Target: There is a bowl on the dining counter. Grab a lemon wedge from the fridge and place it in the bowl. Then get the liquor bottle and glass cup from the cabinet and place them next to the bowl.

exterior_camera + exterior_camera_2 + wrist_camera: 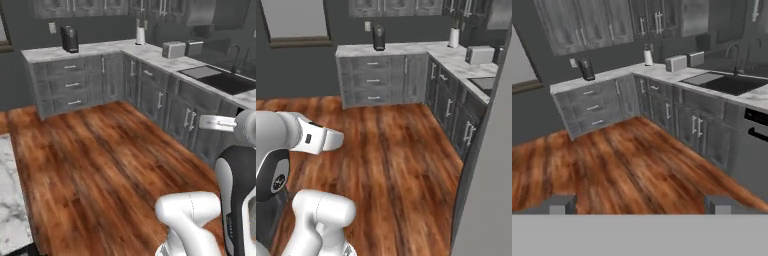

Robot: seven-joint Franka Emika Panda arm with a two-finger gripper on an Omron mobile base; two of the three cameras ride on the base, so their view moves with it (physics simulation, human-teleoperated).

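Item: pincer [640, 204], jaws spread full and holding nothing, raised over wooden floor [622, 165] facing the sink counter [722, 82]; fridge edge [488, 175] close at its right, so swing right to the door, staying wide for the lemon wedge.

Reddish-brown streaked wooden plank floor [100, 165]; white grey-veined marble tabletop [150, 52] over dark grey wood-grain drawer units [70, 85]

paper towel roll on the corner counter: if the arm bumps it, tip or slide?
The paper towel roll stands upright, tall and narrow, so it probably tips before sliding. It looks light for its size. Once down it would likely roll on the marble counter. It shows small, so any holder is unclear.
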